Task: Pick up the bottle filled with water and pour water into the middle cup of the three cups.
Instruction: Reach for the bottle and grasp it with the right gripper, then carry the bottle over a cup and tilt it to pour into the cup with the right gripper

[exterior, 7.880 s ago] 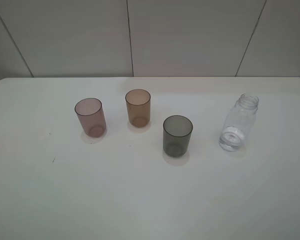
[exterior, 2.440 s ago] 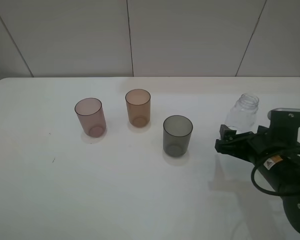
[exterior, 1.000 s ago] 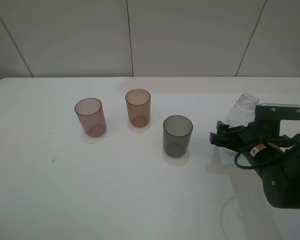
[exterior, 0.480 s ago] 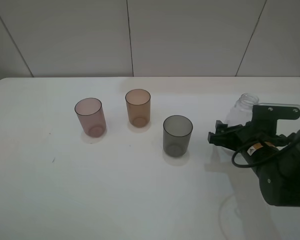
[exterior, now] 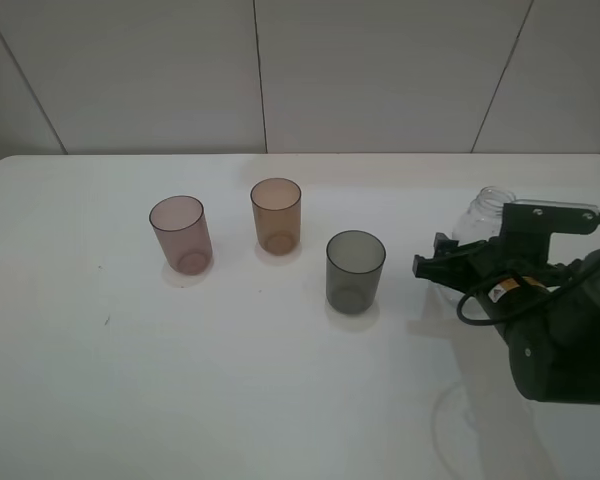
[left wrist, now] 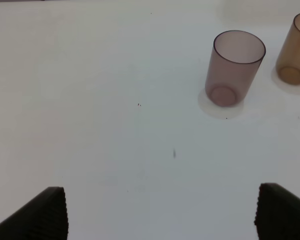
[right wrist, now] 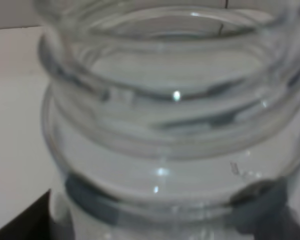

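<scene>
Advanced since earlier, right end effector (exterior: 435, 268) is closing at the bottle (exterior: 480, 212) on white table (exterior: 230, 380) (panelled wall (exterior: 380, 70) behind).

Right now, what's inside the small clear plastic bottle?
The small clear plastic bottle has an open, capless neck; nothing coloured shows inside. The right gripper covers its lower body, so any water level is hidden.

Clear uncapped bottle (exterior: 477, 216) upright, well right of upright amber middle cup (exterior: 276, 216).
</scene>
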